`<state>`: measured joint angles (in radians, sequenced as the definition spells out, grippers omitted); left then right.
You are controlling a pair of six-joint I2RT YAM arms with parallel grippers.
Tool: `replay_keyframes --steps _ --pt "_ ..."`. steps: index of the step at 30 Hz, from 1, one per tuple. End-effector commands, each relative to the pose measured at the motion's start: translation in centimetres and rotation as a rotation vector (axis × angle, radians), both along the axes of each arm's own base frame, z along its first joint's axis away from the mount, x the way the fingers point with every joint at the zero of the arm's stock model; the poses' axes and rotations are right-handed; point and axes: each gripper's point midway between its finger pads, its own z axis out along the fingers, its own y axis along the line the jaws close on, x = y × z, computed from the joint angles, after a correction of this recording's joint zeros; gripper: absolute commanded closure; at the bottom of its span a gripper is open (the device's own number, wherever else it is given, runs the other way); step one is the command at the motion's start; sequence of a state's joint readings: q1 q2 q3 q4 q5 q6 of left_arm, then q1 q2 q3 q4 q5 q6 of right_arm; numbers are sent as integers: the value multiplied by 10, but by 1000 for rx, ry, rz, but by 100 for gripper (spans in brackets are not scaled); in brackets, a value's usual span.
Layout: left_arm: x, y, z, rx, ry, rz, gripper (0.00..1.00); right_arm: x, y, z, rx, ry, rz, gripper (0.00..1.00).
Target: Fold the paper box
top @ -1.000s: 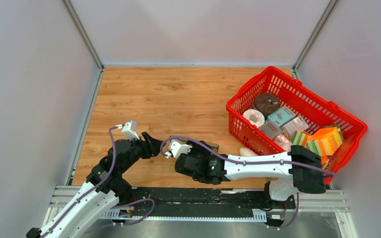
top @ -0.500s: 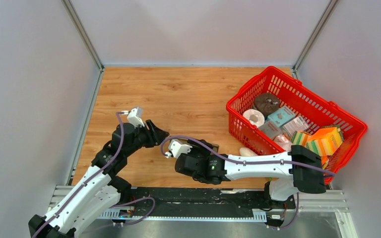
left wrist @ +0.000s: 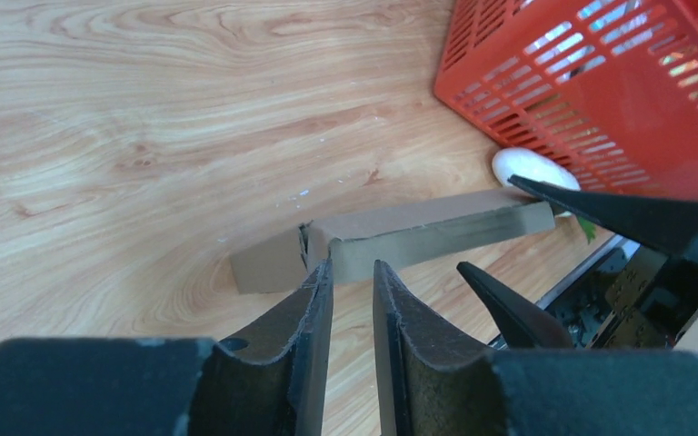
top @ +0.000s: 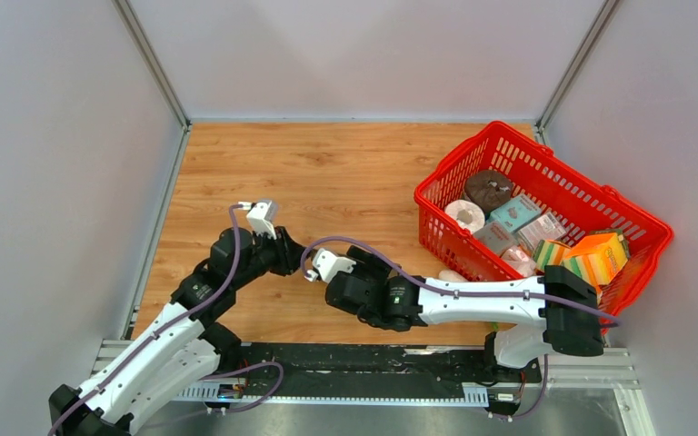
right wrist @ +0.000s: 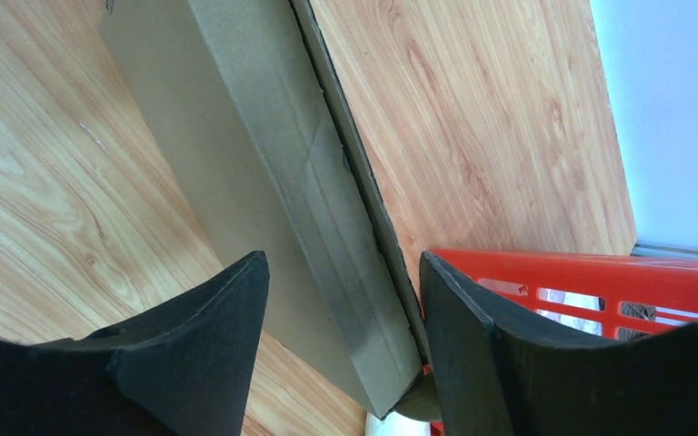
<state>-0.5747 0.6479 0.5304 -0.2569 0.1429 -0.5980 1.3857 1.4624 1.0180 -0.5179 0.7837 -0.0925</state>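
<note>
- Counter (top: 327, 173), light wood-grain laminate: carries everything in use. It is the backing surface for each crease, so press folds down against it.
- Basket (left wrist: 600, 82), red slotted plastic: sits at the right of the counter, filled with assorted goods, and plays no part in the fold. Route both arms clear of its wall.
- Paper box (left wrist: 427, 232), plain brown cardboard, long and flat: lies on the counter just in front of the basket's near corner, between the two tools. A short flap projects at its left end beyond a slit.
- Right tool (right wrist: 336, 263): jaws stand wide and straddle the box's long body near its right end. No pinch is visible, and contact with the right edge cannot be confirmed. Judged role: steady the body while the flap is worked.
- Left tool (left wrist: 352, 272): jaws nearly together with a narrow empty gap, holding nothing, tips at the slit by the flap. Recommended: engage the flap close to its crease line and push squarely, to avoid skewing the box.
- Small white oval object (left wrist: 532, 168): rests just behind the box's right end, against the basket. Do not trap it.
</note>
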Motion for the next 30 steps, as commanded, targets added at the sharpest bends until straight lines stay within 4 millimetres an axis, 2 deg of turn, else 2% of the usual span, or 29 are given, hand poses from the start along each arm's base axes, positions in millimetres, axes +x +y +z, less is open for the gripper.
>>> replay_keyframes --steps 1,3,9,14,19,30 --pt "4 -3 6 83 -93 -31 69 0 3 12 78 10 -10 34" --pt "5 -5 -1 121 -78 -47 70 0 3 12 77 14 -9 34" --pt "8 -4 -5 182 -90 -34 72 0 3 10 69 16 -10 34" --pt "13 -6 -2 179 -109 -22 73 0 4 10 68 17 -9 34" --pt "15 -8 5 165 -124 -26 69 0 4 7 59 18 -11 34" --pt "18 -15 3 153 -116 -32 82 0 5 5 48 24 -10 34"
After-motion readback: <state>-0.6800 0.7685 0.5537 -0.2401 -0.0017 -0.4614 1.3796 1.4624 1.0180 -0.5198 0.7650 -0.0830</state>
